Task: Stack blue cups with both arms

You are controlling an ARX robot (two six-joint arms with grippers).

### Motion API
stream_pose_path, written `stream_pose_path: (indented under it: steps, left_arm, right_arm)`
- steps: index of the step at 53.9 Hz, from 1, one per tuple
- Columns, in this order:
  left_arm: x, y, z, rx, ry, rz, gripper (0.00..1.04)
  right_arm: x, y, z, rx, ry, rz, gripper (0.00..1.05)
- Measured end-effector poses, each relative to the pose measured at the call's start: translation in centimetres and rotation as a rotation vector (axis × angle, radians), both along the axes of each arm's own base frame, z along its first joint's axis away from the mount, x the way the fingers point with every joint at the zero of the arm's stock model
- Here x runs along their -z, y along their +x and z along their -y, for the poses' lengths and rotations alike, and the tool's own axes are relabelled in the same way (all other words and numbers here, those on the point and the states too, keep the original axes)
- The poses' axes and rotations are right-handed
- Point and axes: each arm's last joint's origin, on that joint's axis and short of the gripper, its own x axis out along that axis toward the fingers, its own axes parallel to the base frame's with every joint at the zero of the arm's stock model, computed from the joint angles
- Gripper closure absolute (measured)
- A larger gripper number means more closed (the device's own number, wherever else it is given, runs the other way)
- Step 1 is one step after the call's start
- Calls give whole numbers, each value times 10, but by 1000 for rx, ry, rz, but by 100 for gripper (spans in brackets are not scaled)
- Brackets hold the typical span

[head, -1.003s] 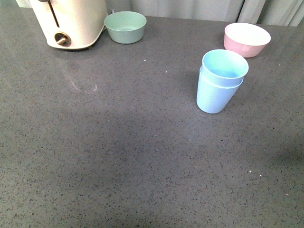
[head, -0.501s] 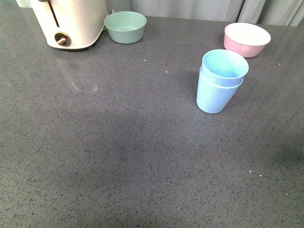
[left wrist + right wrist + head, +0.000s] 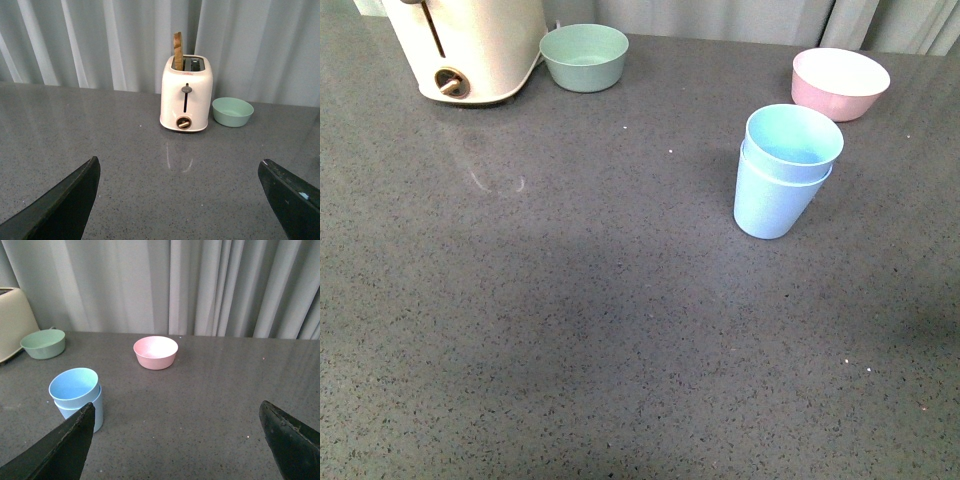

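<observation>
While the two pale blue tapered plastic cups [image 3: 782, 172] stood nested near the pink bowl [image 3: 840, 83], both black grippers, left [image 3: 182, 200] and right [image 3: 177, 442], were spread wide, holding nothing, with a cream toaster [image 3: 186, 93] and mint-green bowl [image 3: 584, 56] beyond.

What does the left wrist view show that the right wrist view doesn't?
Only the left wrist view shows the whole toaster with a slice standing up out of its slot, framed by the open left claw. Only the right wrist view shows the nested blue cups and the pink bowl, between the open right claw fingers. Both share the green bowl, the grey counter and the curtain; the right view catches just the toaster's edge.
</observation>
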Motion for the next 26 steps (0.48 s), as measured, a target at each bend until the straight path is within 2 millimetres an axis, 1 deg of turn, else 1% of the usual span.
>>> stream_pose_path:
  steps: [26]
  left_arm:
    - [0,0,0,0,0,0,9]
  right_arm:
    - [0,0,0,0,0,0,9]
